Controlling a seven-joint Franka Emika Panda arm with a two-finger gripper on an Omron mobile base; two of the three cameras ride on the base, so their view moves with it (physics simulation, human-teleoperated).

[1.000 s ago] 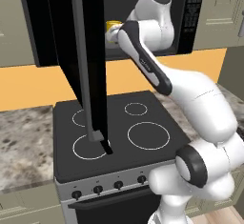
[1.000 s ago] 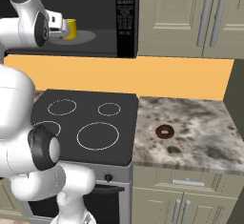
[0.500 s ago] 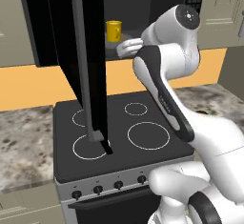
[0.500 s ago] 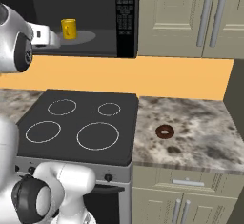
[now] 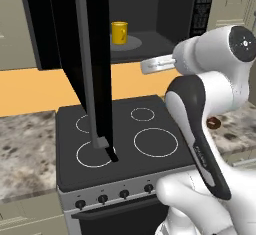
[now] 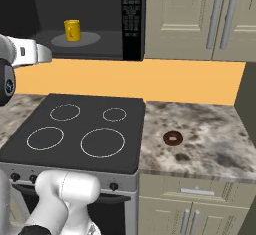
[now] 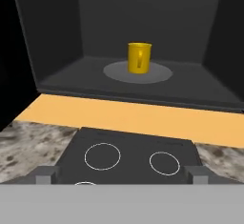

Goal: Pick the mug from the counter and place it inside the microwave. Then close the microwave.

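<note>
The yellow mug (image 5: 119, 32) (image 6: 72, 30) (image 7: 139, 57) stands upright on the grey turntable (image 7: 157, 73) inside the black microwave (image 6: 132, 19). The microwave door (image 5: 92, 54) is swung wide open to the left, its grey bar handle (image 5: 85, 69) facing me. My gripper (image 7: 121, 175) is open and holds nothing. It hangs outside the microwave, in front of the opening and above the stove, well back from the mug. Its pale hand (image 5: 157, 64) (image 6: 35, 53) points at the cavity. The speckled counter (image 6: 200, 134) flanks the stove.
A black stovetop (image 6: 80, 134) with white rings lies below the microwave. A small dark brown round object (image 6: 173, 138) (image 5: 214, 123) rests on the counter to the right. Beige cabinets (image 6: 220, 19) hang right of the microwave. The open door juts out over the stove's left side.
My hand has drawn back out of the microwave cavity, away from the mug. The mug stays on the turntable. The jaws are as wide as before.
</note>
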